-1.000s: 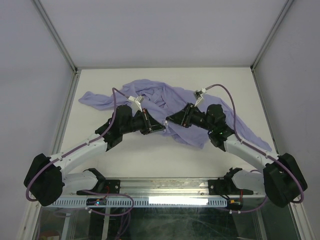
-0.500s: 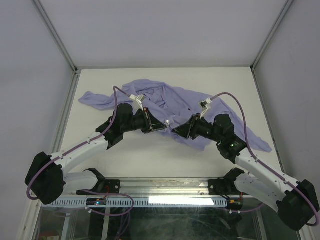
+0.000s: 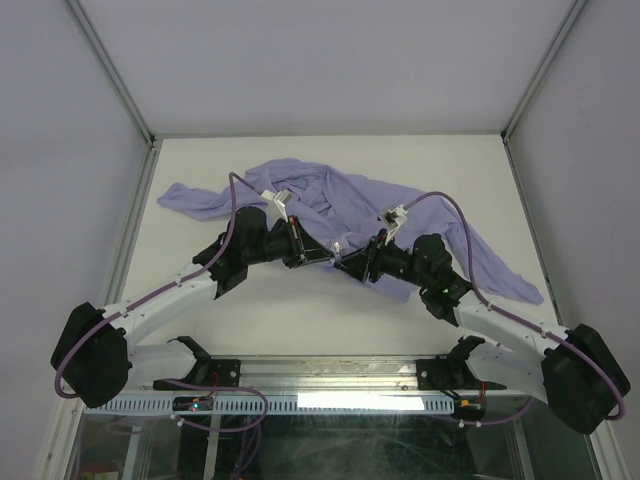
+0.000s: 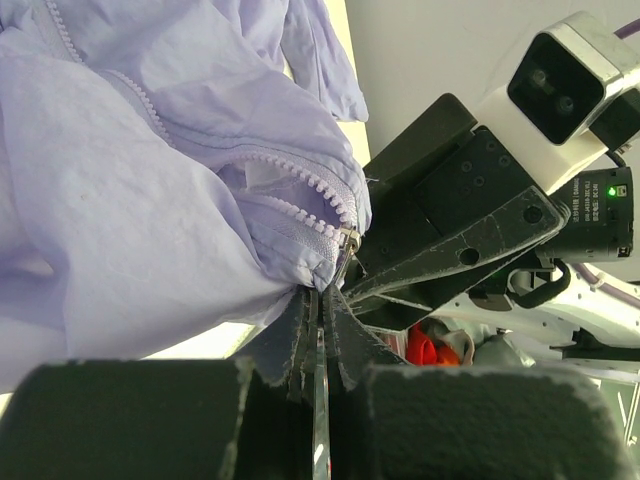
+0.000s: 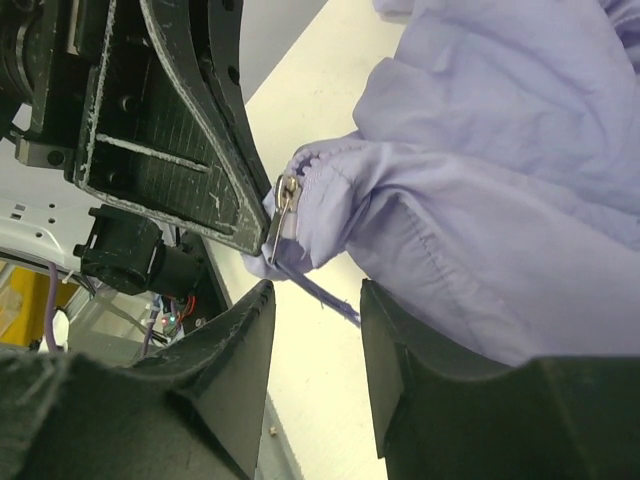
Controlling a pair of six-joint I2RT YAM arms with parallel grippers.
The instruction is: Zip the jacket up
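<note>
To anchor the zipper's bottom end, seen from above: shows the jacket [image 3: 330, 195] sprawled over the far middle of the desk [image 3: 300, 320], sleeves trailing left and right, with the left end effector [image 3: 325, 257] and right end effector [image 3: 346, 267] meeting tip to tip at its near hem.

From the left wrist: clamps tight on hem fabric just beside the slider [image 4: 350, 240], likely to tension the teeth [image 4: 300, 190].

From the right wrist: stands partly apart, gripping nothing, aimed at that slider, apparently to catch it.
</note>
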